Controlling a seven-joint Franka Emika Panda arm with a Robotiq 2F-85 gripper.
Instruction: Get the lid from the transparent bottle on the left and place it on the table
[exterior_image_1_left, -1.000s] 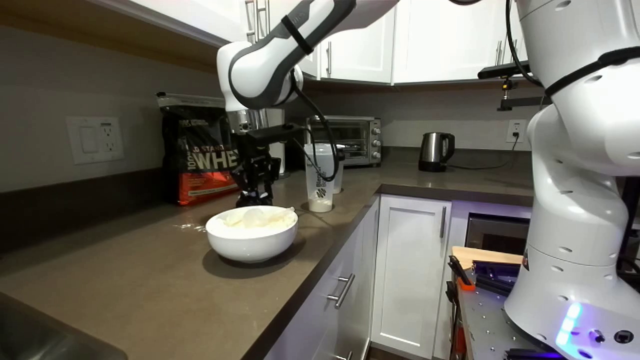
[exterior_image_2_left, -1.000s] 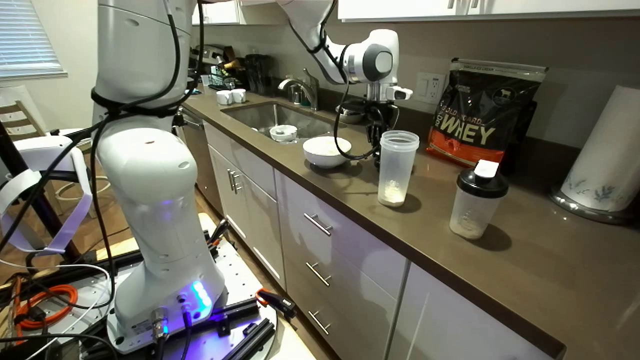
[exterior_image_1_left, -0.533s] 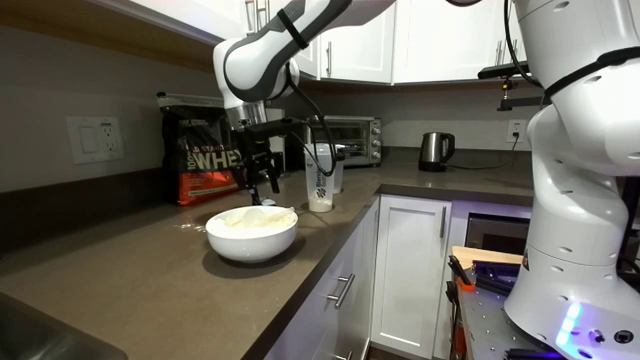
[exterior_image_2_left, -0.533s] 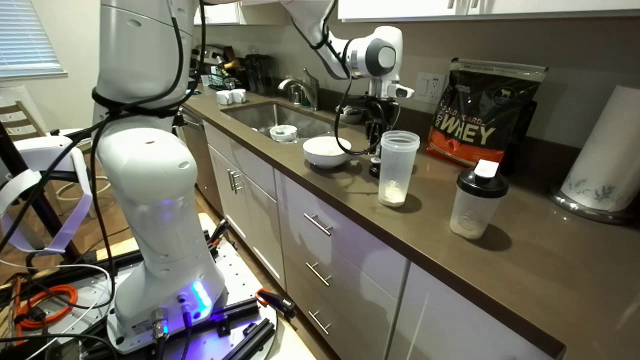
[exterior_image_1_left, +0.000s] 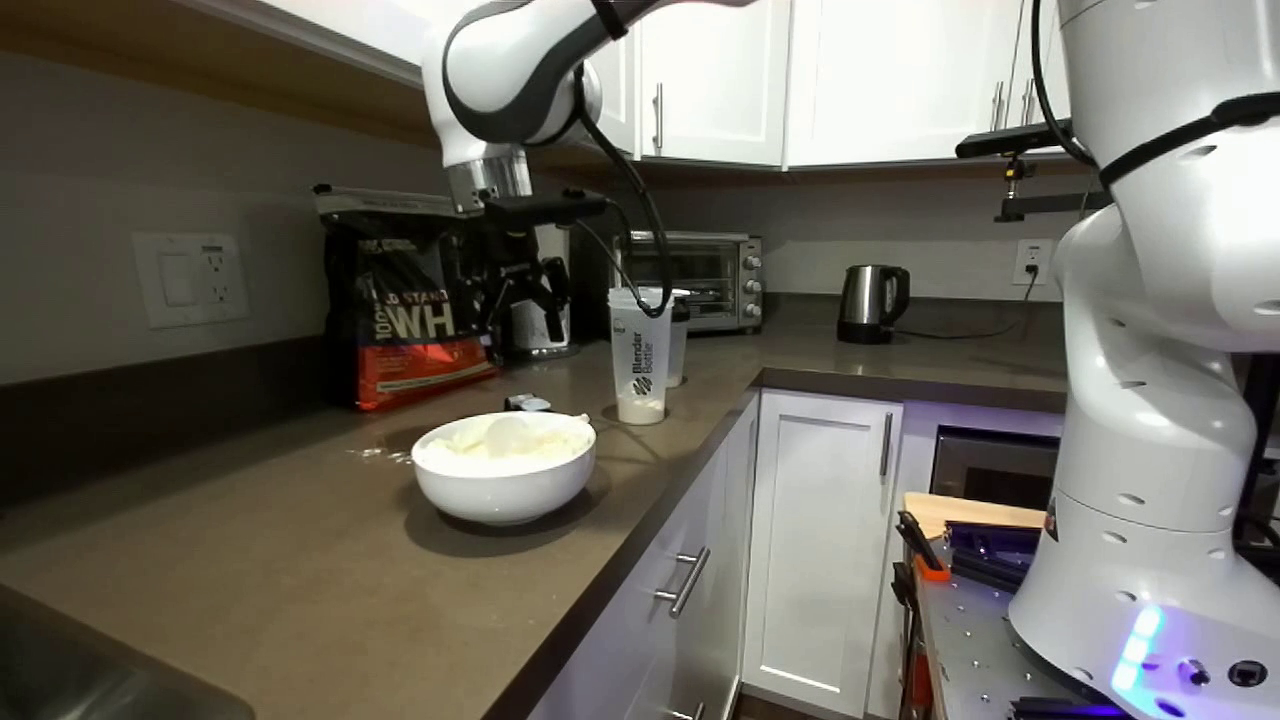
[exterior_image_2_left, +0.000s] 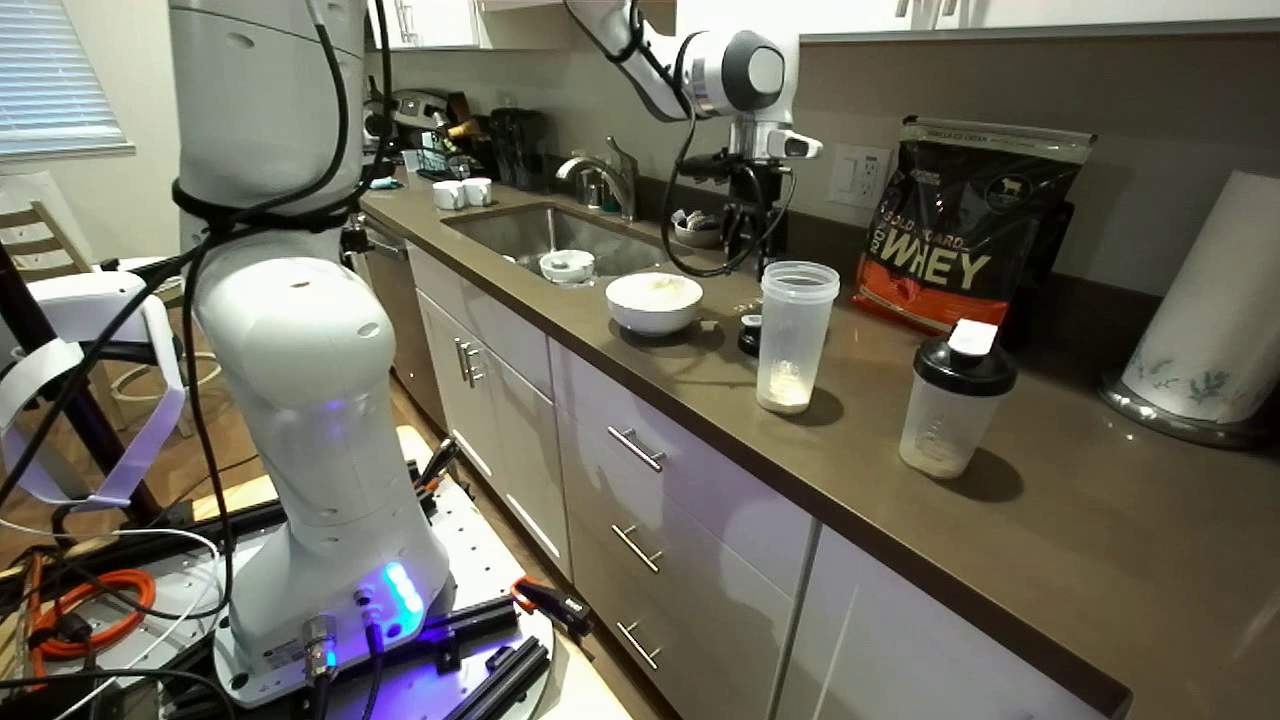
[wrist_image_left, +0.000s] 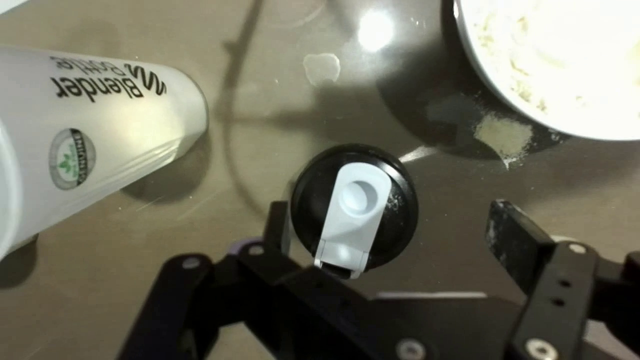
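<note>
Lid (wrist_image_left: 356, 215) rests on the table (wrist_image_left: 450, 220) in the wrist view, between bottle (wrist_image_left: 110, 130) and bowl (wrist_image_left: 540, 118), under the wide-spread gripper (wrist_image_left: 393, 231). In an exterior view, the bowl (exterior_image_1_left: 505, 490) partly hides the lid (exterior_image_1_left: 527, 403); in an exterior view, the bottle (exterior_image_2_left: 795, 335) does.

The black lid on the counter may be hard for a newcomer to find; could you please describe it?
On the grey-brown counter, look between the white bowl and the open clear bottle. There lies the lid, round and black with a pale flip-cap across its top. Unlike the similar lid on the capped bottle, it closes no bottle.
</note>
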